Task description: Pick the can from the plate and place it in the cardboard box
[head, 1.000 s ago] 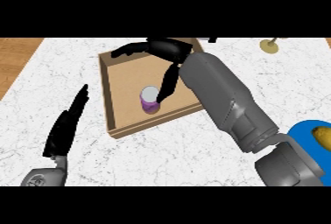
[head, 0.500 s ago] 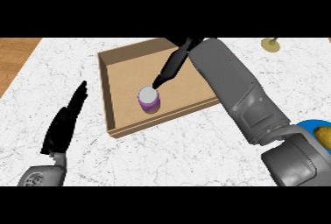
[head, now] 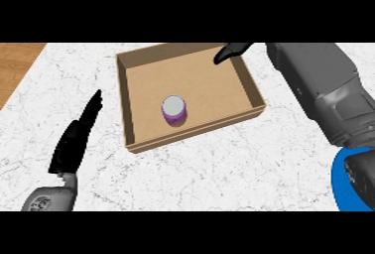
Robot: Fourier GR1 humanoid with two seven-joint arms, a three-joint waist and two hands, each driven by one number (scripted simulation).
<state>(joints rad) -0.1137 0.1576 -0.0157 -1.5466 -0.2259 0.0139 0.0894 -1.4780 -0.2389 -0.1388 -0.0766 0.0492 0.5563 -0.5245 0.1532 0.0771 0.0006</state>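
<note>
Your left hand [head: 73, 140] rests with fingers straight and together, holding nothing. Right of it, 1 short purple can [head: 173, 111] with a pale grey top stands upright inside the cardboard box [head: 147, 84], apart from your right hand [head: 233, 51] beyond it, whose state you cannot tell.

Purple can [head: 173, 110] upright in cardboard box [head: 143, 84]; right hand [head: 233, 51] over far rim

Under me spreads a white, grey-veined surface [head: 219, 173]. A shallow cardboard box [head: 147, 99] sits on it toward the far side, turned a little askew. At my near right, a blue plate [head: 339, 181] shows only its rim.
</note>
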